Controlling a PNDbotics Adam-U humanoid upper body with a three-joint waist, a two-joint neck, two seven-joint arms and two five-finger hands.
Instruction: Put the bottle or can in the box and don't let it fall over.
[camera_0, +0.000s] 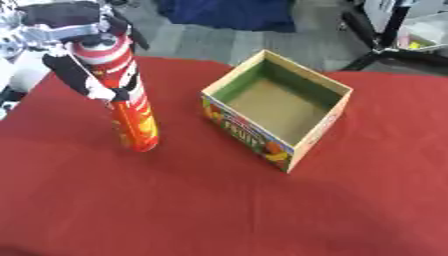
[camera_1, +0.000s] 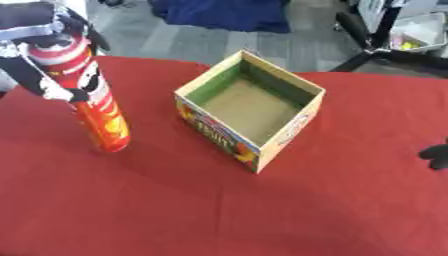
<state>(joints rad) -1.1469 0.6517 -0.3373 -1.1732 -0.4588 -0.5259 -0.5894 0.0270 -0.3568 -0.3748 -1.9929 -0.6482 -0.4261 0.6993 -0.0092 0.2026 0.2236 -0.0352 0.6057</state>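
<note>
Our left hand (camera_0: 83, 75) grips the tall red cylindrical can (camera_0: 127, 100) near its top.
We see it tilted just above the red tablecloth (camera_0: 175, 200), left of the open cardboard box (camera_0: 278, 107); our right hand (camera_1: 435, 155) barely shows, fingers unclear.

The box (camera_0: 278, 111) stands open-topped, nothing lying inside it — its four upright walls ring the opening. Bare red table (camera_0: 219, 210) separates it from the tall can (camera_0: 129, 102), which the left hand (camera_0: 83, 55) grips near the top.
</note>
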